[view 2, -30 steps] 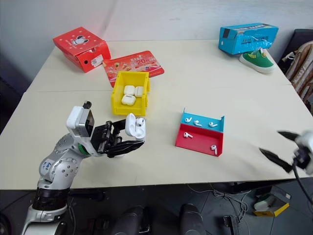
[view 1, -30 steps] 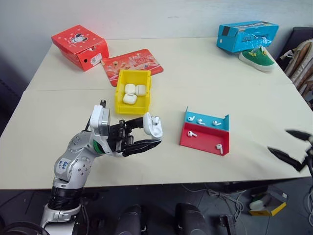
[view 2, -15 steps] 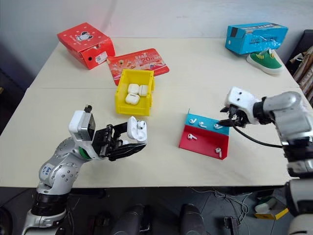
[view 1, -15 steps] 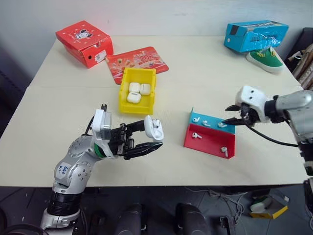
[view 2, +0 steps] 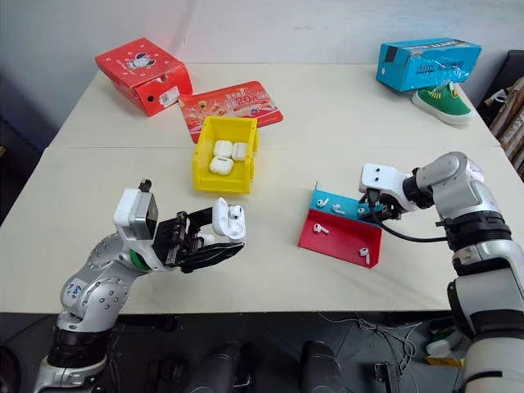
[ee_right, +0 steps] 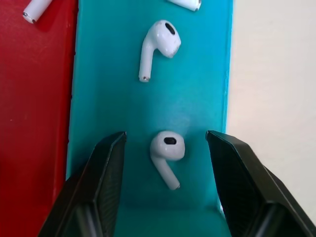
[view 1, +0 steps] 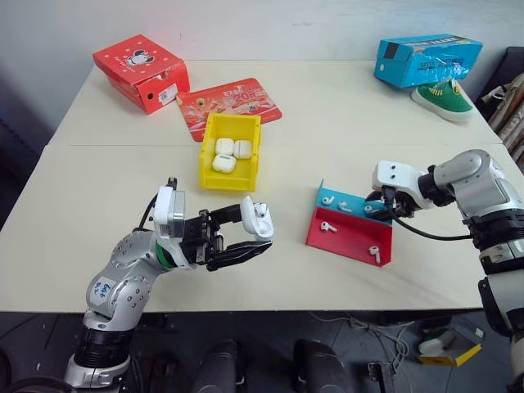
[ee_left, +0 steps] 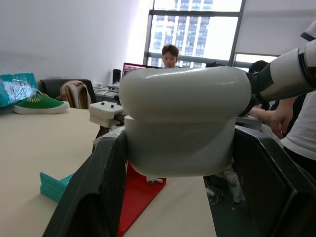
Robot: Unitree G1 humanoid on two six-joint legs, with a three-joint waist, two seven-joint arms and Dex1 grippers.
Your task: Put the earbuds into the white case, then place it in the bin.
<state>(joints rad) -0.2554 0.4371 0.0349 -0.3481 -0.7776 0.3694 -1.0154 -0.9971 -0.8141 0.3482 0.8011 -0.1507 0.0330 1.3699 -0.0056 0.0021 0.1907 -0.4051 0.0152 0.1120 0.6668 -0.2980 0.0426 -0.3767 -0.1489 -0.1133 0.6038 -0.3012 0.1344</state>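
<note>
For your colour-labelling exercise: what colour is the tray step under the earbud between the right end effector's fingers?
Teal-blue step beneath the earbud; clearest in the right wrist view.

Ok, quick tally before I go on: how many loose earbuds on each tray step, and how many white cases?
Earbuds on blue step: 3
Earbuds on red step: 2
White cases in yellow bin: 3
White case in left gripper: 1
Total: 9

Bright, even light; soft shadows on the table [view 1: 344,115]; windows [ee_left: 197,29] glare in the left wrist view.
</note>
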